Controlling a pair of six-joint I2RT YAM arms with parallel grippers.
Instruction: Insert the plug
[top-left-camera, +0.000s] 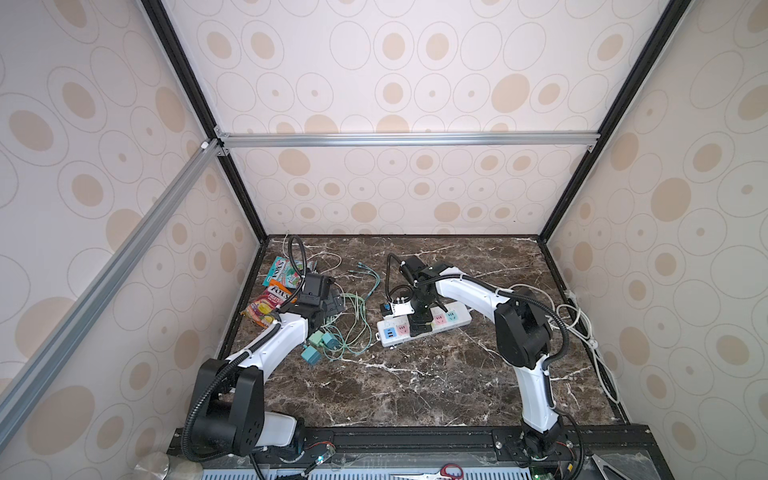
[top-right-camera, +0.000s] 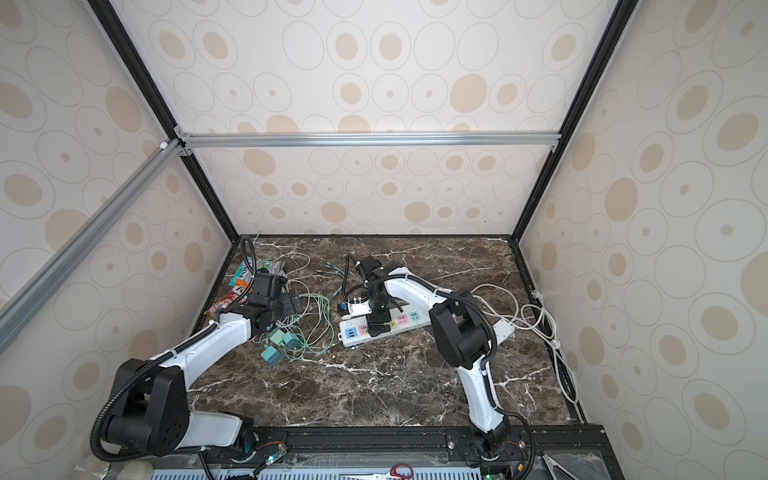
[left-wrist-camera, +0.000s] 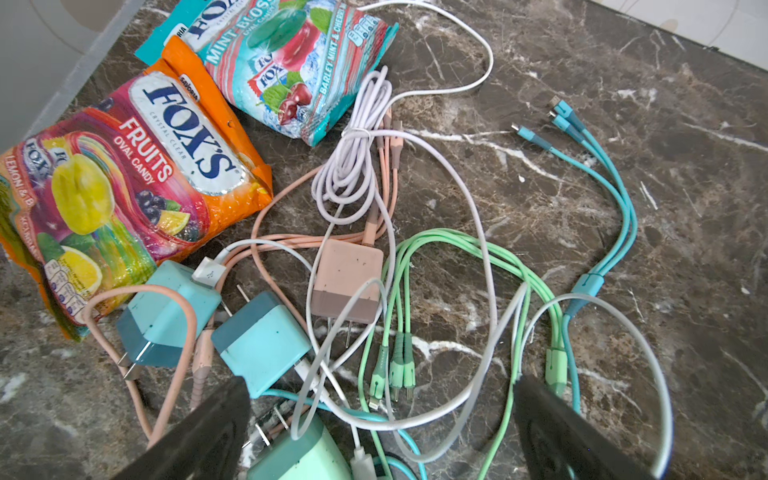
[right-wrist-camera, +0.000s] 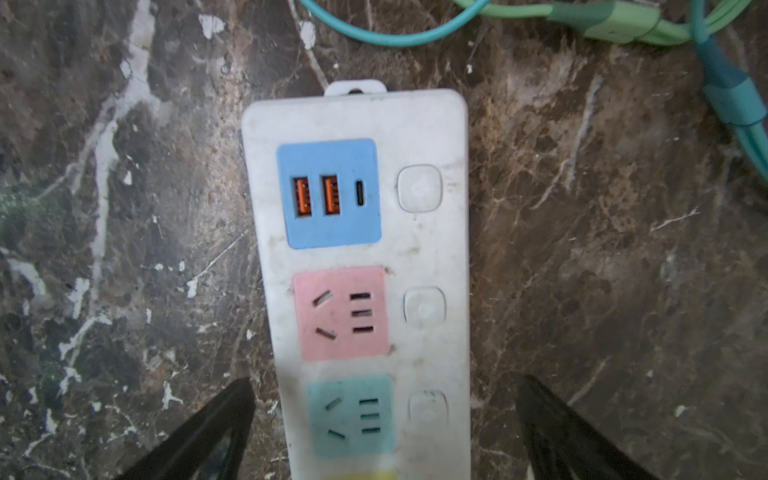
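Left gripper: my left gripper hangs over the tangle of chargers. Its jaws are spread wide and grasp nothing, and a mint plug and loose cable lie beneath them.
Right gripper: my right gripper is above the power strip with its jaws released. One finger stands off each long edge, with bare marble showing in both gaps. I can't tell its height over the strip.
Plugs: I see a pink plug, a teal plug, a second teal plug and a mint plug. All four lie loose on the table.
Plug cluster: in both top views the plug cluster sits left of centre, by my left arm's wrist and well apart from the strip.
Strip position: it lies at the centre of the table in both top views, slanted, with its USB end toward the lower left.
Strip face: from the tabbed end run a blue USB panel, a pink socket and a teal socket.
Cables: a green cable, a blue three-headed cable and a white cable loop over and around the plugs.
Candy bags: two candy bags lie at the table's upper left in the top views, just beside the plugs.
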